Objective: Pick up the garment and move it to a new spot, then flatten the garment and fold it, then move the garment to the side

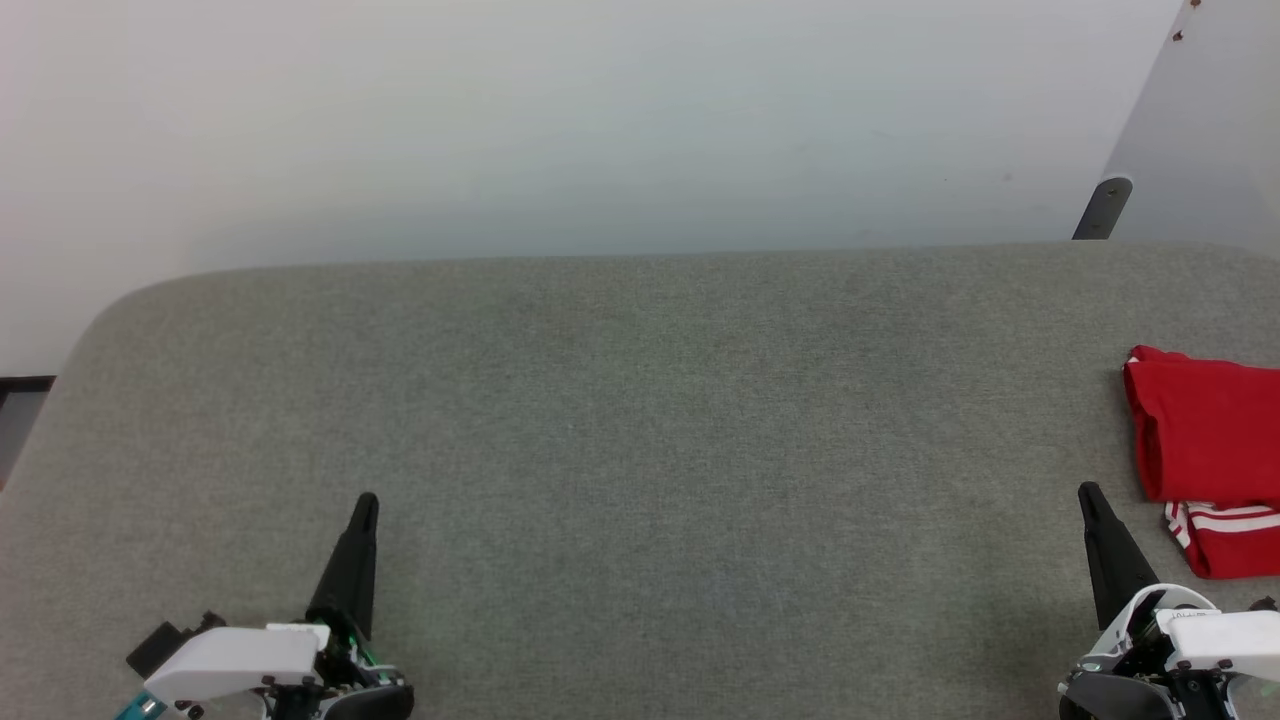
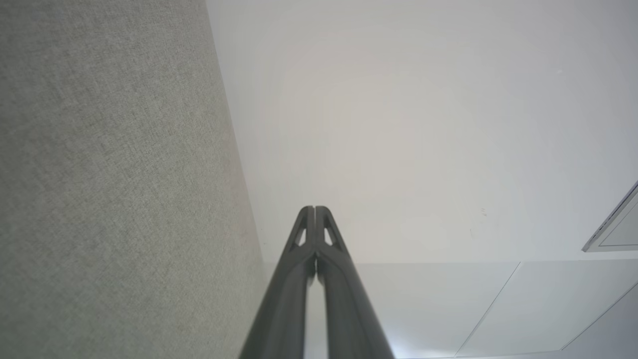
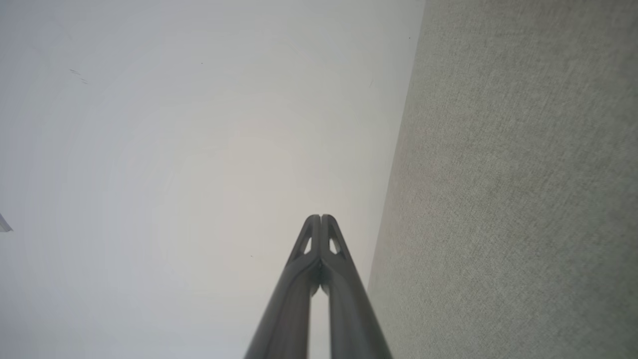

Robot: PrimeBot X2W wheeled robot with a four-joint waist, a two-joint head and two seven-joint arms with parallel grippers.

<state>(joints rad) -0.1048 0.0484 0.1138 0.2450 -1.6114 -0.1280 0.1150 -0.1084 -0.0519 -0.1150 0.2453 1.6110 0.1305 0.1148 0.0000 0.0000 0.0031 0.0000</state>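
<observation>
The garment lies folded at the right edge of the head view, on the grey fabric surface; it is red with white-striped trim at its near end, and part of it runs out of frame. My right gripper stands just left of its near end, shut and empty, fingers pointing up the view. At the lower left my left gripper is shut too, far from the garment. The wrist views show each pair of fingers pressed together: left gripper, right gripper.
The grey surface has a rounded far-left corner and ends at a pale wall. A dark post and a pale slanted panel stand at the back right. A dark strip shows at the far left edge.
</observation>
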